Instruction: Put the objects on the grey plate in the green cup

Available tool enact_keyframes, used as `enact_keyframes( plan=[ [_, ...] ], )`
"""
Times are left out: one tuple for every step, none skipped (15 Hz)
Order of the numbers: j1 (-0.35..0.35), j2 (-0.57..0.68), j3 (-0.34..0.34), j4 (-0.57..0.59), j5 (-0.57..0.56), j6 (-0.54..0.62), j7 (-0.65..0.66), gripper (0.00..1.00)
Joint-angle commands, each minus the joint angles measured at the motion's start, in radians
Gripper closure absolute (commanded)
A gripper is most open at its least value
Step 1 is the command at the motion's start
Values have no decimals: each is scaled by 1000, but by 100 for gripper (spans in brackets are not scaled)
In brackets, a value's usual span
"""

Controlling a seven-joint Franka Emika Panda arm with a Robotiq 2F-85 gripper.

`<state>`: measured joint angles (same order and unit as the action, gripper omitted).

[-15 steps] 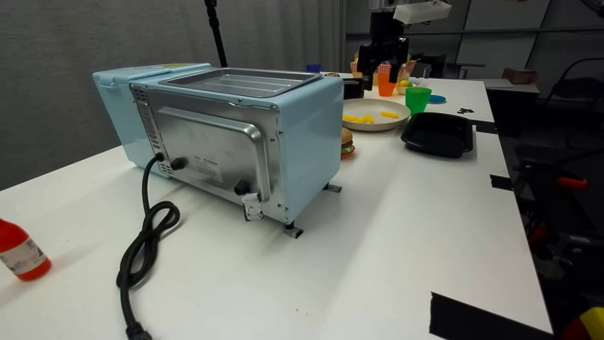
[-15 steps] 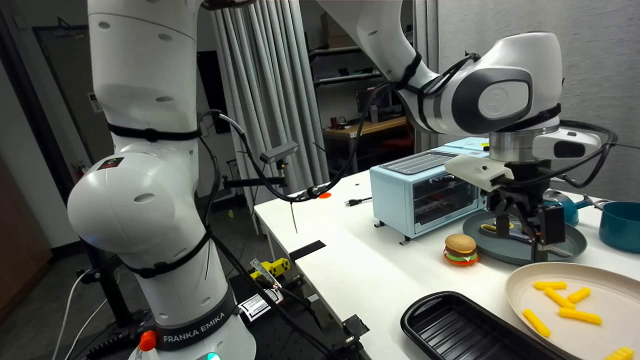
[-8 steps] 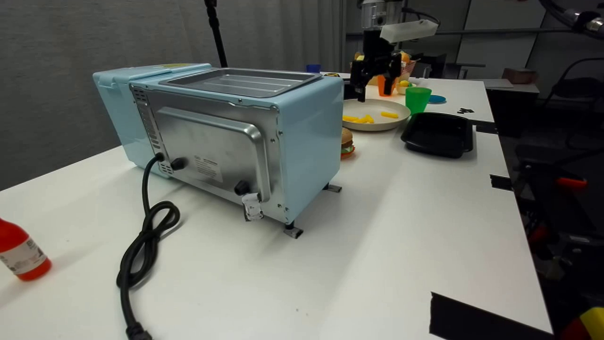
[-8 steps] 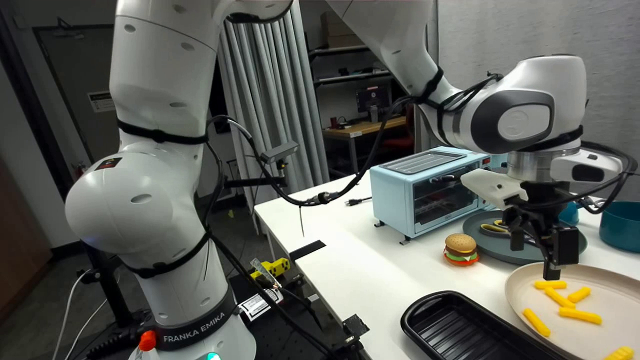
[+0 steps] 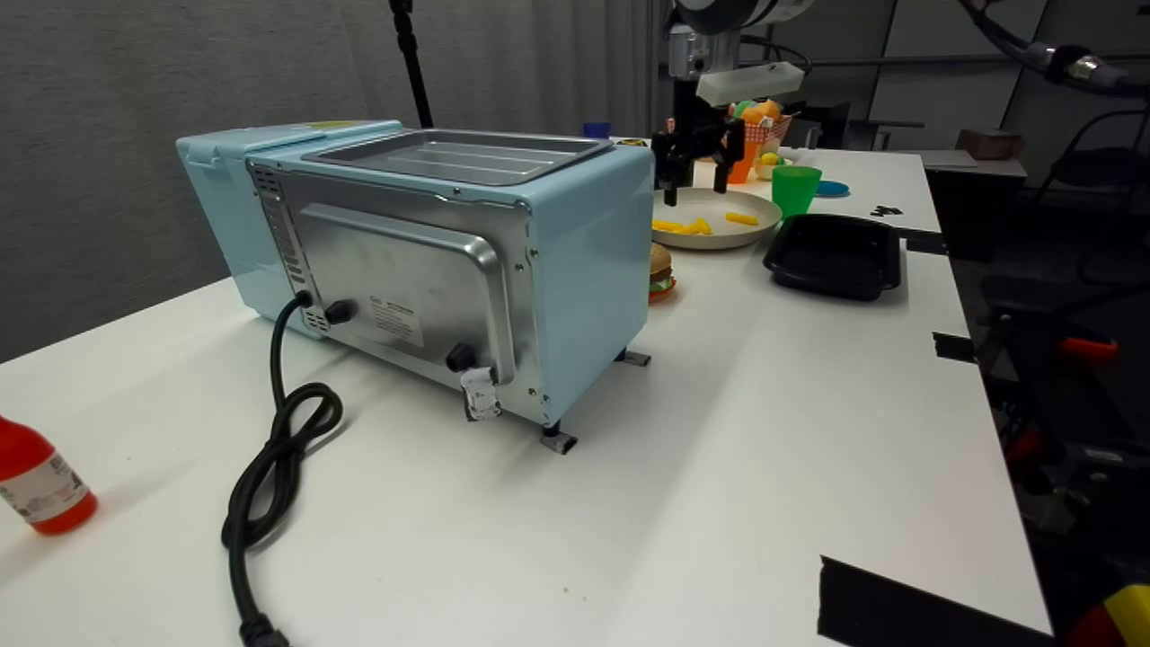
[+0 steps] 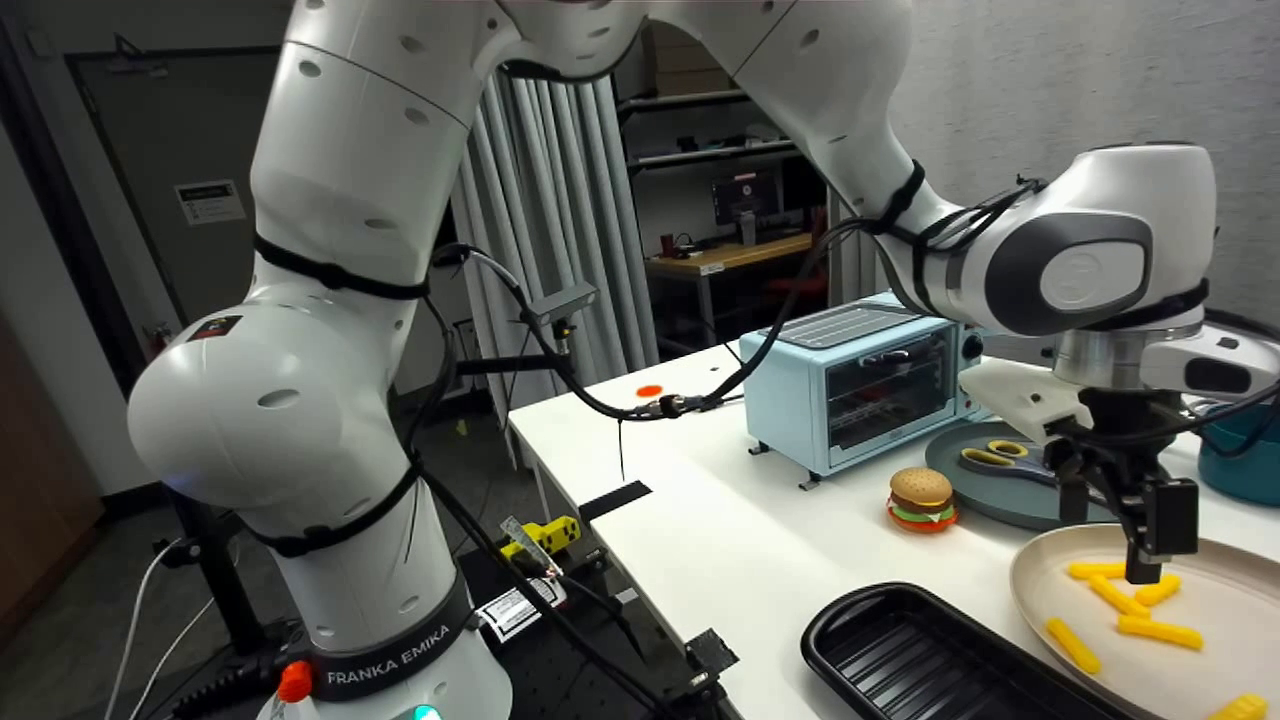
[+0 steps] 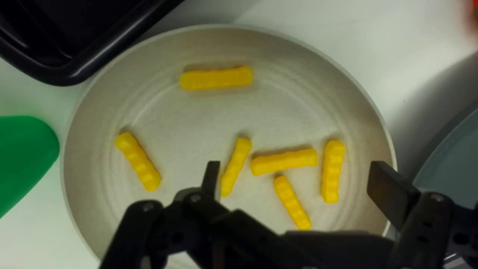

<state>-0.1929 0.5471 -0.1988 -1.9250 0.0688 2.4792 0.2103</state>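
We find the gripper (image 7: 297, 183) with its fingers standing wide apart over the grey plate (image 7: 198, 116). Compared with a second ago, it hangs lower in both exterior views. In an exterior view, where it then blocked much of the scissors (image 6: 1030, 470), we now make out both yellow handle loops.

Six yellow sticks (image 7: 284, 161) lie spread on the grey plate, unmoved since the earlier frames. Seen from the wrist, four of them show in the gap between the fingers, one lies toward the black dish (image 5: 835, 256) and one toward the green cup (image 5: 794, 190). The cup stands upright just beside the grey plate, its place unchanged; we cannot see what is in it.

Across from the cup, on the other side of the grey plate, we see the dark slate plate (image 7: 453, 160) carrying the scissors. Just beside that sits the toy burger (image 6: 922, 500), where it was before, near the pale blue toaster oven (image 5: 431, 270). Farther along the white table (image 5: 764, 449) we spot a red bottle (image 5: 40, 476), partly cut off.
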Motion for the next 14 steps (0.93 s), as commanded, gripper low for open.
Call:
enact_keyframes(
  plan=[
    [-11,72,10,79,34,17,20,0],
    [-11,85,11,93,37,17,24,0],
    [-9,96,12,106,39,17,28,0],
    [-8,106,11,114,40,21,29,0],
    [-7,115,10,122,41,22,32,0],
    [-9,125,9,130,41,20,35,0],
    [-9,133,8,137,41,19,39,0],
    [-9,142,7,142,40,17,42,0],
    [-9,148,6,145,40,17,45,0],
    [-8,153,5,146,38,17,46,0],
    [-7,158,4,147,38,17,48,0],
    [-7,162,4,147,38,16,49,0],
    [-7,167,3,149,37,15,50,0],
    [-7,172,2,150,36,13,52,0]
  ],
)
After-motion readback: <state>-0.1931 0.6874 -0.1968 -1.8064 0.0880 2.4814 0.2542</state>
